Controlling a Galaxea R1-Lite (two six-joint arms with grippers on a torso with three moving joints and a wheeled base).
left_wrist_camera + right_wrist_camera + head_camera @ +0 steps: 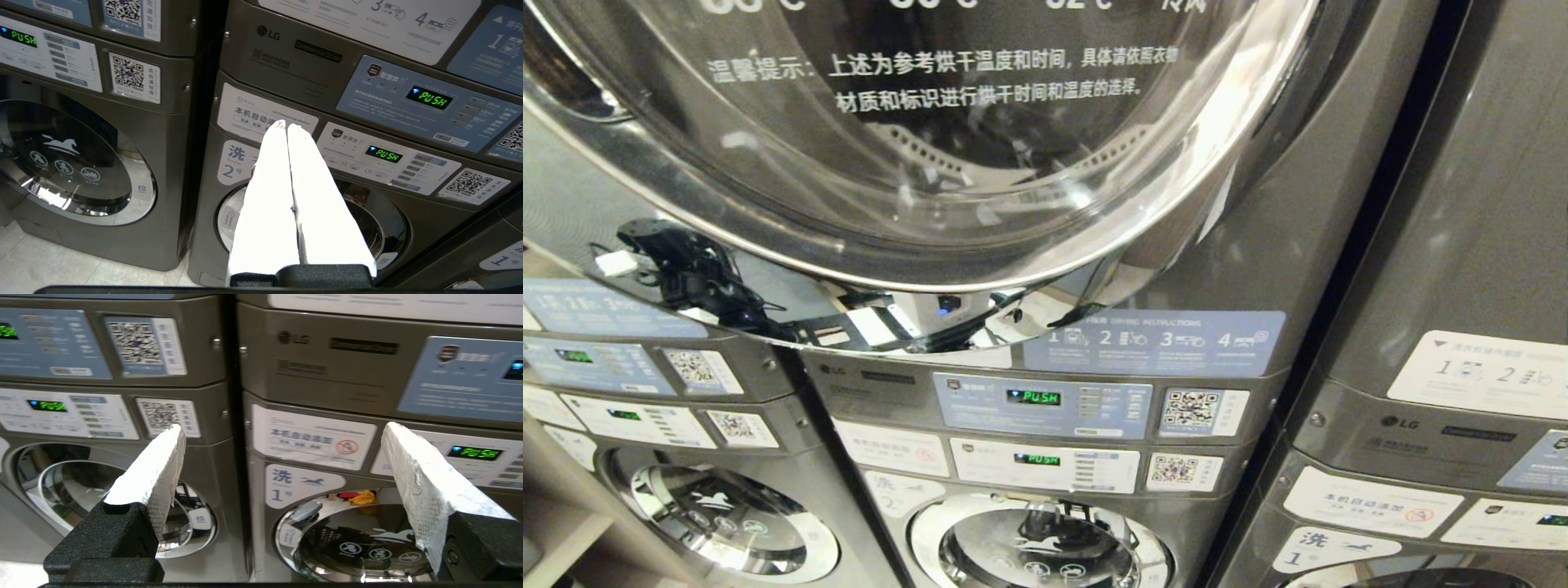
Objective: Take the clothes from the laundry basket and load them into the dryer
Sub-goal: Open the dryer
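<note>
I see dryer door [915, 147] at 12 o'clock | left gripper [287, 127] pressed together, empty | right gripper [282, 433] spread wide, empty | both facing washers [310, 196]

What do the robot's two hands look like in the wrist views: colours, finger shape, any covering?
The left hand has two long white fingers, tapering to the tips, set in a black base. The right hand has the same build: flat white fingers with a rough, woven-looking covering, mounted in textured black blocks. No cables or markings show.
</note>
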